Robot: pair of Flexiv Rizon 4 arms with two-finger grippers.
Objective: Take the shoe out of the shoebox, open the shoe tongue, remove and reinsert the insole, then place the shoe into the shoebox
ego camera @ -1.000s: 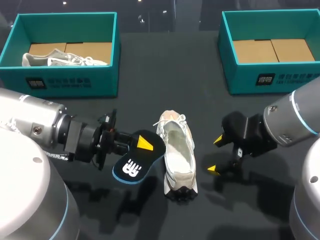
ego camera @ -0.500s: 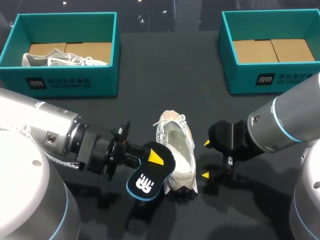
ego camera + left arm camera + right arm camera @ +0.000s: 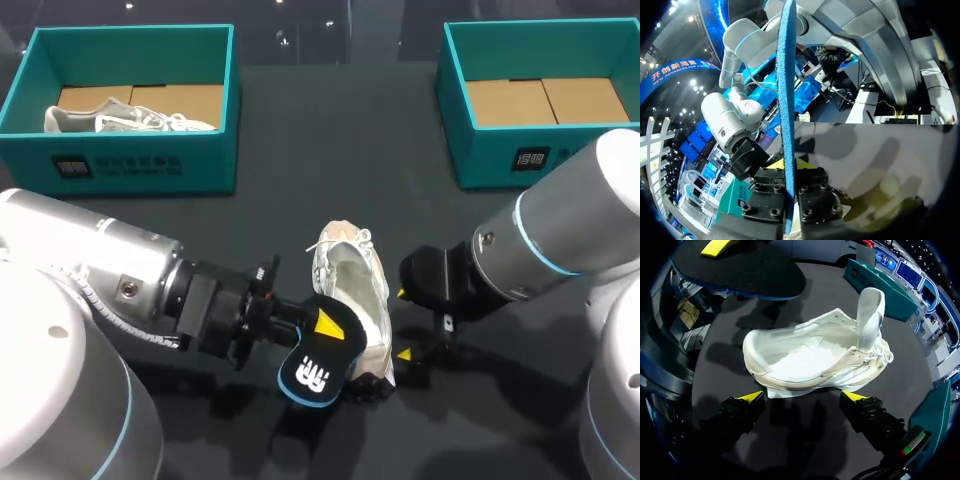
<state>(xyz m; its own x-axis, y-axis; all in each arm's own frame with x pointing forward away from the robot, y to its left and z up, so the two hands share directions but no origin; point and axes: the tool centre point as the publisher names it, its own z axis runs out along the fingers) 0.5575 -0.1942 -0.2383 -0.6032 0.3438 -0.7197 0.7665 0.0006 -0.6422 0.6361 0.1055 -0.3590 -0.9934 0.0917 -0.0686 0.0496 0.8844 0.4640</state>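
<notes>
Shoe is out on the black table, about in the middle, well away from both teal boxes. Its opening faces up and the tongue is pulled up toward the toe. The inside looks bare in the right wrist view.

Left gripper is pinching the dark insole by one end. In the left wrist view it's edge-on, clamped between the fingers, blue rim showing. From above, the insole hangs right at the heel end of the shoe, on its left side – can't tell if they touch.

Right gripper sits just beside the shoe's right side, fingers spread wide with nothing in them – the yellow tips stop just short of the shoe.

The left box has another pale shoe lying in it. The right box just shows cardboard.
</notes>
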